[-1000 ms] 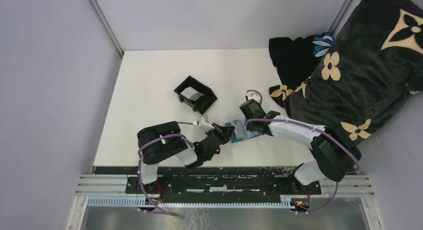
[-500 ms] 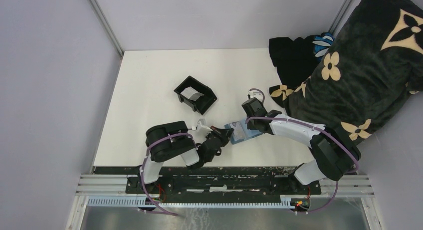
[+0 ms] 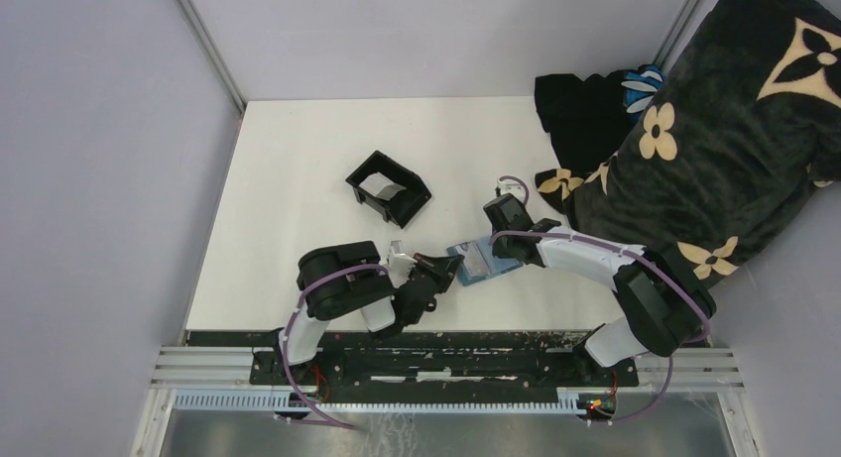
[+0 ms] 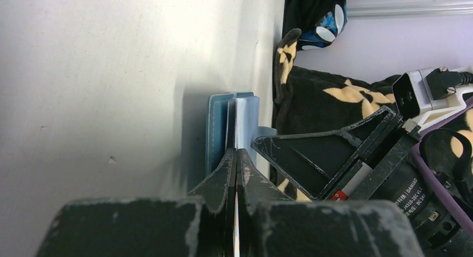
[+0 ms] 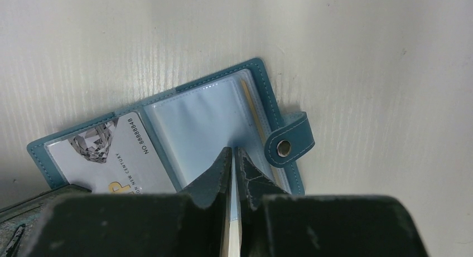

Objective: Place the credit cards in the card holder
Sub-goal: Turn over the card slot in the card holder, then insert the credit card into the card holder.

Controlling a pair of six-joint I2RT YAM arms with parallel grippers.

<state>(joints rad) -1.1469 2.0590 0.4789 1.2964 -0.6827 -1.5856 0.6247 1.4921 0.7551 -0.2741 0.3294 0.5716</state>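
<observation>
Pinching a sleeve of the card holder (image 5: 195,117), right fingers (image 5: 226,162) hold it open while left fingers (image 4: 230,165), shut, are at the holder's edge by a credit card (image 5: 109,156) already in its sleeve.

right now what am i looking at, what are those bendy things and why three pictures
Those are two robot arms, the left arm and right arm, bolted at the near edge of a white table. One picture looks down from above; the other two come from a camera on each wrist, close to the work. On the table lie a black box and an open blue card holder with one card already in a sleeve; a flowered dark blanket drapes the right side. The left pincer is shut at the holder's edge, the right pincer nearly shut over its other sleeve. Whether either pinches anything I can't tell.
</observation>
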